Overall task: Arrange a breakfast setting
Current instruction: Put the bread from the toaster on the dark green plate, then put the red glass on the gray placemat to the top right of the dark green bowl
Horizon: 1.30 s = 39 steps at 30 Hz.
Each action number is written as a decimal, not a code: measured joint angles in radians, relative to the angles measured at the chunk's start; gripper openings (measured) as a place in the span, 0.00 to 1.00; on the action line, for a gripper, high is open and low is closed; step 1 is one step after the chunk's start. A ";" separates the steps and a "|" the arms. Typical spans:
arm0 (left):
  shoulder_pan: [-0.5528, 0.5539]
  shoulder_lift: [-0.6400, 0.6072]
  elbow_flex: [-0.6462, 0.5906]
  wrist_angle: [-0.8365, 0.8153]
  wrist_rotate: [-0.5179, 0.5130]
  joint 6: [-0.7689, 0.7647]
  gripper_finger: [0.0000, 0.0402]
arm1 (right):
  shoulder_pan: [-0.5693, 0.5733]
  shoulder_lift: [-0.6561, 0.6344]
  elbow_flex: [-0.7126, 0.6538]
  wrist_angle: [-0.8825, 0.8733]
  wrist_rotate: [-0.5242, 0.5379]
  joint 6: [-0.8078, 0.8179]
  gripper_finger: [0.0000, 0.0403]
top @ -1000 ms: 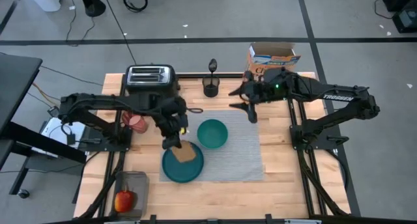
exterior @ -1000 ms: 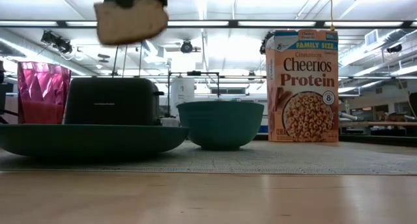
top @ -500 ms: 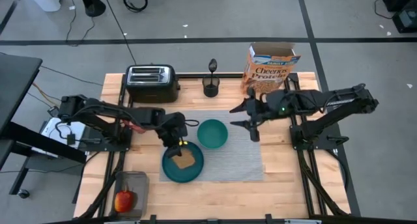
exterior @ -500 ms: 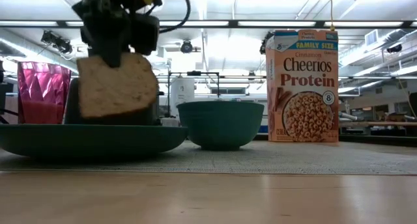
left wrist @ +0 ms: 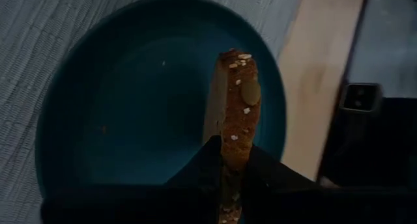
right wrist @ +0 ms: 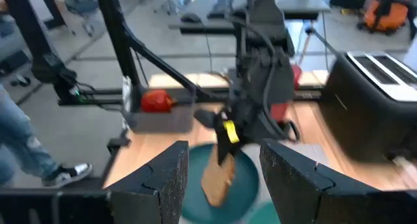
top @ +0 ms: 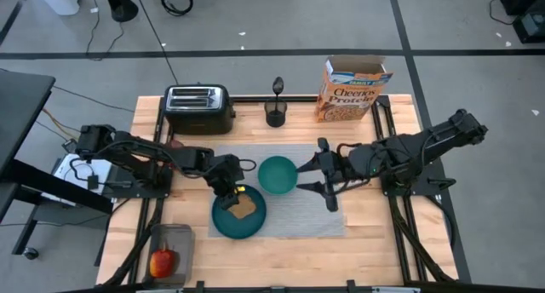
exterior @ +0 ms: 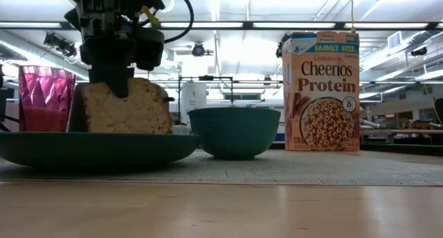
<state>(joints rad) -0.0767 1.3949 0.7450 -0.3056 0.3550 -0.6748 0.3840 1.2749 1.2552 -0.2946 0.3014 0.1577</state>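
Observation:
A teal plate (top: 223,223) lies at the near left of the grey ribbed placemat (top: 315,212), and a teal bowl (top: 277,175) stands beside it. My left gripper (top: 230,189) is over the plate, shut on a toast slice (exterior: 128,108) that stands low in the plate. My right gripper (top: 308,179) hovers open over the placemat just right of the bowl, holding nothing. The Cheerios box (top: 349,93) stands at the far edge. A pink cup (exterior: 45,98) stands behind the plate. A red apple (top: 162,261) lies in a bin at the near left. My left gripper pinches the toast's two flat faces between its fingers at the upper crust edge (left wrist: 233,160). The fingers come slanting down from above. The toast stands nearly upright on edge; the plate's rim (exterior: 97,142) hides its lower edge, so whether it rests on the plate cannot be told.
A black two-slot toaster (top: 197,108) stands at the far left, a small black cup (top: 275,114) at the far middle. The placemat's right half and the bare wood along the near edge hold no objects. In the right wrist view a person's legs (right wrist: 29,152) show beyond the table.
My left gripper has come down with the toast, from well above the plate to low inside it, and has rolled a little. My right gripper has swung away from the Cheerios box toward the near edge, staying open, and now hovers beside the bowl.

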 joint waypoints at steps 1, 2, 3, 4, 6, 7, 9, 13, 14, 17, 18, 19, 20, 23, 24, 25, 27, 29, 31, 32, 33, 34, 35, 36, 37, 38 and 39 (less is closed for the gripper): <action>-0.010 0.000 0.000 -0.003 -0.020 -0.001 0.10 | 0.013 0.003 0.000 0.011 0.008 -0.001 0.49; -0.016 0.000 0.000 -0.007 -0.030 -0.006 0.10 | 0.022 0.010 0.000 0.030 0.017 -0.003 0.49; -0.025 0.000 0.000 -0.008 -0.043 -0.017 0.10 | 0.029 0.015 0.000 0.059 0.025 -0.010 0.49; -0.031 0.000 0.000 -0.011 -0.051 -0.021 0.10 | 0.039 0.017 0.000 0.069 0.032 -0.019 0.49; -0.035 0.000 0.000 -0.017 -0.059 -0.027 0.10 | 0.052 0.026 0.000 0.098 0.048 -0.030 0.49; -0.034 0.000 0.000 -0.022 -0.062 -0.028 0.10 | 0.057 0.028 0.000 0.106 0.054 -0.034 0.49; -0.034 0.000 0.000 -0.031 -0.062 -0.029 0.10 | 0.067 0.029 0.000 0.103 0.057 -0.035 0.49; -0.034 0.000 0.000 -0.037 -0.040 -0.033 0.15 | 0.092 0.023 0.000 0.108 0.067 -0.035 0.49; -0.034 0.000 0.000 -0.038 -0.039 -0.032 0.18 | 0.096 0.017 0.000 0.107 0.069 -0.036 0.49; -0.028 0.000 0.000 -0.040 -0.037 -0.039 0.27 | 0.101 -0.014 0.000 0.103 0.070 -0.037 0.49; -0.022 0.000 0.000 -0.041 -0.036 -0.049 0.30 | 0.101 -0.026 0.000 0.100 0.065 -0.038 0.49; -0.016 0.000 0.001 -0.043 -0.036 -0.060 0.33 | 0.101 -0.040 0.000 0.090 0.060 -0.049 0.49; -0.010 0.000 0.006 -0.046 -0.036 -0.076 0.36 | 0.099 -0.056 0.000 0.072 0.052 -0.061 0.49; 0.005 -0.010 0.037 -0.075 -0.037 -0.115 0.42 | 0.074 -0.107 0.000 0.013 0.027 -0.084 0.49; 0.010 -0.011 0.053 -0.088 -0.036 -0.126 0.44 | 0.062 -0.124 0.000 -0.012 0.008 -0.086 0.49; 0.014 -0.011 0.068 -0.107 -0.037 -0.129 0.45 | 0.048 -0.139 0.000 -0.037 -0.014 -0.090 0.49; 0.024 -0.011 0.101 -0.164 -0.035 -0.144 0.48 | 0.023 -0.171 0.000 -0.087 -0.057 -0.119 0.49; 0.036 -0.010 0.134 -0.230 -0.035 -0.182 0.50 | 0.007 -0.204 0.000 -0.139 -0.078 -0.158 0.49; 0.044 -0.010 0.159 -0.274 -0.034 -0.233 0.53 | -0.006 -0.238 0.000 -0.187 -0.094 -0.176 0.49; 0.048 -0.010 0.168 -0.289 -0.032 -0.257 0.54 | -0.010 -0.256 0.000 -0.216 -0.100 -0.186 0.49; 0.050 -0.010 0.177 -0.306 -0.022 -0.273 0.55 | -0.013 -0.274 0.000 -0.246 -0.102 -0.197 0.49; 0.056 -0.010 0.190 -0.328 -0.011 -0.288 0.55 | -0.015 -0.293 0.000 -0.278 -0.104 -0.211 0.49; 0.059 -0.010 0.204 -0.350 0.002 -0.305 0.56 | -0.015 -0.313 0.000 -0.313 -0.104 -0.228 0.49; 0.062 -0.010 0.222 -0.375 0.008 -0.320 0.56 | -0.015 -0.332 0.000 -0.344 -0.103 -0.243 0.49; 0.063 -0.010 0.240 -0.401 0.009 -0.346 0.56 | -0.015 -0.349 0.000 -0.371 -0.098 -0.261 0.49; 0.064 -0.010 0.260 -0.427 0.007 -0.372 0.55 | -0.015 -0.365 0.000 -0.396 -0.092 -0.276 0.49; 0.064 -0.010 0.283 -0.453 0.001 -0.396 0.55 | -0.016 -0.380 0.000 -0.422 -0.089 -0.294 0.49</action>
<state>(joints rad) -0.0132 1.3849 1.0280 -0.7582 0.3564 -1.0707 0.3681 0.8953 1.2552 -0.7164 0.2120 -0.1358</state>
